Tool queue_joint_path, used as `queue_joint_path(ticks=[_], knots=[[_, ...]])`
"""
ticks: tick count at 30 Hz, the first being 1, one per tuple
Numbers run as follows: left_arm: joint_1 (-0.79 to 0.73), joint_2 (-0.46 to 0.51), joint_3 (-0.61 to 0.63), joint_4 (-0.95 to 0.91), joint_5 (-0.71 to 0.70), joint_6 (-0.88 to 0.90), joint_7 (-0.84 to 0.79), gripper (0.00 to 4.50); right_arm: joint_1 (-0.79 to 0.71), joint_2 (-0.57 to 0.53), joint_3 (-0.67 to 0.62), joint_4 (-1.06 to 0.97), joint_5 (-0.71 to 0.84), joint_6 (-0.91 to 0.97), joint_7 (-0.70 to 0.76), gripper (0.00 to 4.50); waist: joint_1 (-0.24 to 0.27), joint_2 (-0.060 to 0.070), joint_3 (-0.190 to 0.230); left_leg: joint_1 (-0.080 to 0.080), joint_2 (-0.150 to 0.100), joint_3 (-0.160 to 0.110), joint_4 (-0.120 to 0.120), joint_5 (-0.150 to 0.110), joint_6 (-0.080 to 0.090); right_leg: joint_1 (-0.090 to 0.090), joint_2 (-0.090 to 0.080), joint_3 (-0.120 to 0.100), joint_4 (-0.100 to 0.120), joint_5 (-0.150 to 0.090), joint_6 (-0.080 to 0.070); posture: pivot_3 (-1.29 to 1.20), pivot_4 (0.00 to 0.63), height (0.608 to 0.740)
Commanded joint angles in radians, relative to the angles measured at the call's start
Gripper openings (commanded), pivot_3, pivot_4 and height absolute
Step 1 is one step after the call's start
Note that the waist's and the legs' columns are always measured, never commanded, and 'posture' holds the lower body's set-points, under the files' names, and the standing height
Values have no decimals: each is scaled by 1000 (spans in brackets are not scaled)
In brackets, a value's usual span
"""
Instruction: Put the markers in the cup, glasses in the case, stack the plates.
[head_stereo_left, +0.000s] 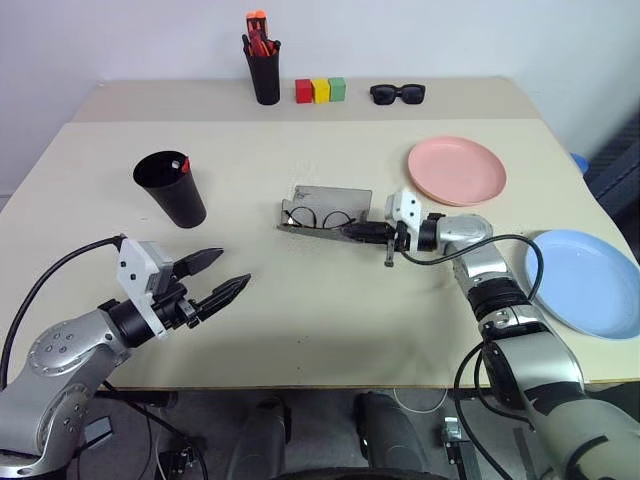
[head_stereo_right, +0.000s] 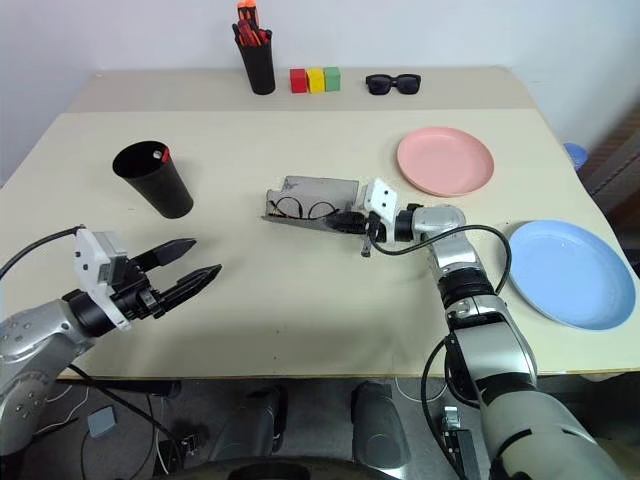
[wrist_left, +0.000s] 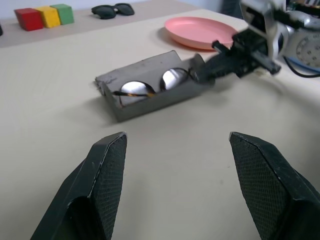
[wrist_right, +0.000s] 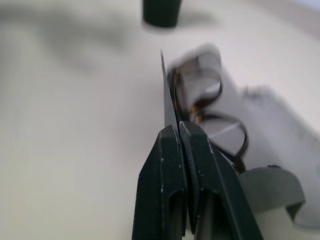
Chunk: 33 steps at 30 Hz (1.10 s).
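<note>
Right hand (head_stereo_left: 368, 232) clenched tight, fingers pressed together at the near end of the grey hard clamshell spectacle case (head_stereo_left: 330, 207). In the right wrist view the pads meet on what looks like the thin edge of the case's front shell; can't confirm it's actually pinched rather than just touched. Thin dark wire-frame glasses with roundish clear lenses (wrist_left: 150, 86) lie inside the case, lenses up, case still open mid-counter.

Left hand (head_stereo_left: 212, 277) released, black fingers spread wide, holding nothing, hovering over bare counter (head_stereo_left: 300, 330) near the front-left, well apart from the case.

Further out: large matte black tapered plastic cup (head_stereo_left: 170, 188) stands back-left, a slim red marker (head_stereo_left: 184, 164) already poking above its rim. Salmon pink round plastic plate (head_stereo_left: 456, 169) sits right of the case; light blue round plastic plate (head_stereo_left: 585, 280) near the right edge, well apart from it. Not stacked yet.

Handling judgement:
- Case: stiff, light, smooth shells. Will skid on the counter if pushed at one end. Take the lid by its free long edge; left hand could brace the base.
- Glasses: fragile wire, lenses scratch. Don't catch a temple arm in the closing shell.
- Plates: light, rigid, shallow rim. Pinch the rim; likely slippery.

Bystanders at the back: black pen holder with orange-red pens (head_stereo_left: 264, 70), red, yellow and green blocks (head_stereo_left: 320, 90), chunky black sunglasses (head_stereo_left: 397, 94).
</note>
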Motion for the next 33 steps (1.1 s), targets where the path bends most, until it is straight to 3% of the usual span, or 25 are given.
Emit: queue_joint_path(ticks=[1, 6, 10, 14, 21, 26, 33], knots=[[-6, -3, 5, -8, -2, -16, -7, 3358, -7, 18, -63, -143, 137, 199, 14, 35, 0, 0, 0, 0, 0, 0, 0, 0, 0, 0, 0, 0, 0, 0, 0, 0, 150, 740], [-11, -2, 2, -1, -3, -16, -10, 3358, 33, -13, -69, -336, 288, 584, 41, 35, 4, 0, 0, 0, 0, 0, 0, 0, 0, 0, 0, 0, 0, 0, 0, 0, 150, 740], [-12, -1, 3, 2, -2, -18, -13, 3358, 55, -9, -80, -392, 288, 591, 0, 35, 3, 0, 0, -1, 0, 0, 0, 0, 0, 0, 0, 0, 0, -1, -2, 0, 150, 740], [-17, -3, 3, 8, 6, -19, -9, 3358, 98, -29, -17, -359, 118, 321, -51, 35, 1, 0, 0, -1, 0, 0, 0, 0, 0, -1, 0, 0, 0, -1, -1, 0, 150, 740], [-105, 67, 24, 98, 20, -15, -67, 3358, 141, -43, -24, -349, 60, 215, -104, 35, 2, 0, 0, -1, 0, 0, 0, 0, 0, -1, 0, 0, 0, 0, 0, 0, 150, 740], [-176, 91, 4, 182, 43, -35, -104, 3358, 84, -72, 2, -248, -23, 51, -106, 35, 1, 0, 0, -1, 0, 1, 0, 0, 0, -1, 0, 0, -1, 0, 0, 0, 150, 740], [-168, 52, -31, 151, 60, -39, -92, 3358, -45, -63, 62, -29, -147, -160, -104, 35, -2, 0, 0, -1, 0, 1, -1, 0, 0, -2, 0, 0, 0, 0, 0, 0, 150, 740]])
